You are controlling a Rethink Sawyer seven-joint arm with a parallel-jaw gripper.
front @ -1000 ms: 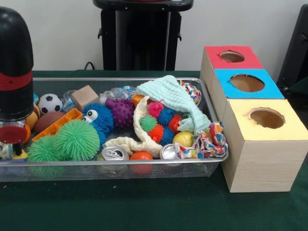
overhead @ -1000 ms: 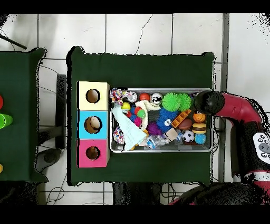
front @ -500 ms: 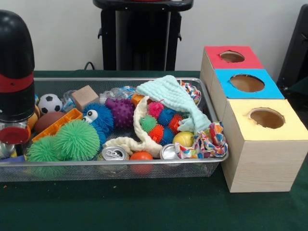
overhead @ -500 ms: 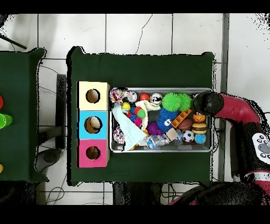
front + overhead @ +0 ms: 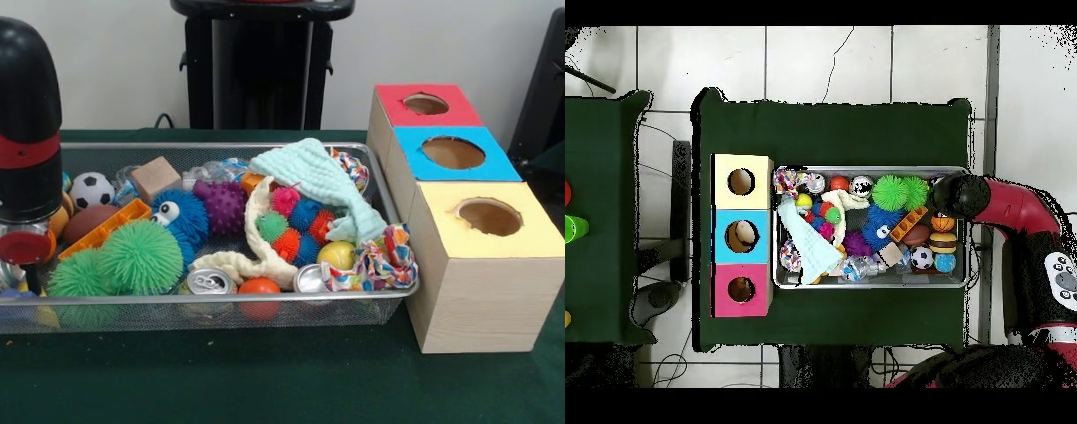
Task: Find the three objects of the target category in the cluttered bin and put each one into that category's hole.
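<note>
- Bin [image 5: 388,299] of mixed toys on green table [image 5: 265,380], beside row of three holed boxes [image 5: 481,265].
- Gripper [image 5: 22,265] low over bin's corner by green spiky balls [image 5: 141,256]; jaw state indiscernible.

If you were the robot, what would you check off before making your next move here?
1. Three holes unblocked: the red hole and yellow hole look ok; the blue hole seems to hold something pale.
2. Arm placed over the bin: ok, at one end.
3. Gripper open or shut: cannot tell.
4. Bin sitting beside the box: ok.
5. Items free to lift: not ok; the mint cloth drapes over the spiky balls.
6. Target category known: cannot tell.
</note>
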